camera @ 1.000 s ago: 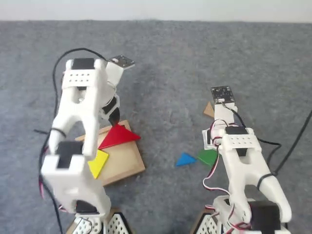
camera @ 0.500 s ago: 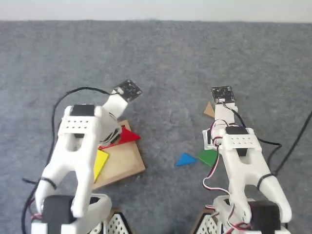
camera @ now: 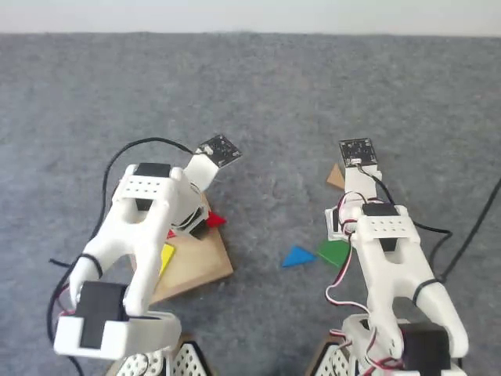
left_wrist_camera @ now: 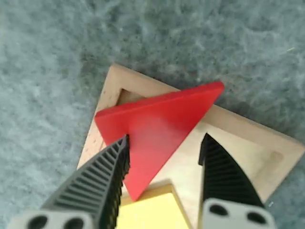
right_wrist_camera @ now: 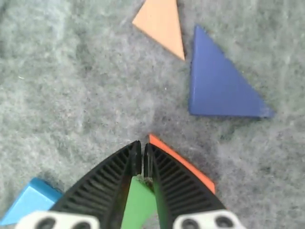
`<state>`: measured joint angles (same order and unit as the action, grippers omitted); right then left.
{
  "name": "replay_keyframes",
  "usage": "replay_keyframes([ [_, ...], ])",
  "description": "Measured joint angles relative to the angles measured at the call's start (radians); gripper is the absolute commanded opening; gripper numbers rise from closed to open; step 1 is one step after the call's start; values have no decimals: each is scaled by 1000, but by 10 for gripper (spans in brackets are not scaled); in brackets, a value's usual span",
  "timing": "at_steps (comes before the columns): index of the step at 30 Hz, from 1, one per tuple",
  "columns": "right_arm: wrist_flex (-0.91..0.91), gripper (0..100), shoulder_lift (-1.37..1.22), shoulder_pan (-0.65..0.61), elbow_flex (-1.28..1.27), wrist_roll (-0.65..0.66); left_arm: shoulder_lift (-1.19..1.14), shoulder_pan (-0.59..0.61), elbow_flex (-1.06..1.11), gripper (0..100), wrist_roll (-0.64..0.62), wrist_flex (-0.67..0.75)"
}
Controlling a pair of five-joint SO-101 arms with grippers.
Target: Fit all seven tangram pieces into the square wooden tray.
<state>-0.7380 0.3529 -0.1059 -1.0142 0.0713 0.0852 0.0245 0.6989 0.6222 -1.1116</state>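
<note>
In tray [left_wrist_camera: 106, 98]: red triangle [left_wrist_camera: 157, 126], overlapping the rim; yellow piece [left_wrist_camera: 147, 210].
Left end effector [left_wrist_camera: 166, 139]: open, straddling red triangle.
Right end effector [right_wrist_camera: 143, 145]: closed above green piece [right_wrist_camera: 138, 205].
Remaining: I count five pieces on the surface [camera: 313, 94].

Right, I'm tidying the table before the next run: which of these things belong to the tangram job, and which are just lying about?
Job: wooden tray, red triangle, yellow piece, light blue piece, green piece, orange piece, tan triangle, dark blue triangle.
Just there: grey carpet, black cable over the left arm.
</note>
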Motion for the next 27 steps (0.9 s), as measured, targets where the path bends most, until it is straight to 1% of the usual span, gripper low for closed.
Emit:
replay_keyframes([
  [4, 0, 20, 0, 0, 0, 0, -12, 0, -32, 231, -3, 0],
  [14, 0, 20, 0, 0, 0, 0, -124, -2, -149, 231, -141, 0],
  [23, 0, 20, 0, 0, 0, 0, -144, -6, -212, 231, -155, -11],
  [27, 0, 20, 0, 0, 0, 0, -68, -6, -212, 231, -155, -34],
])
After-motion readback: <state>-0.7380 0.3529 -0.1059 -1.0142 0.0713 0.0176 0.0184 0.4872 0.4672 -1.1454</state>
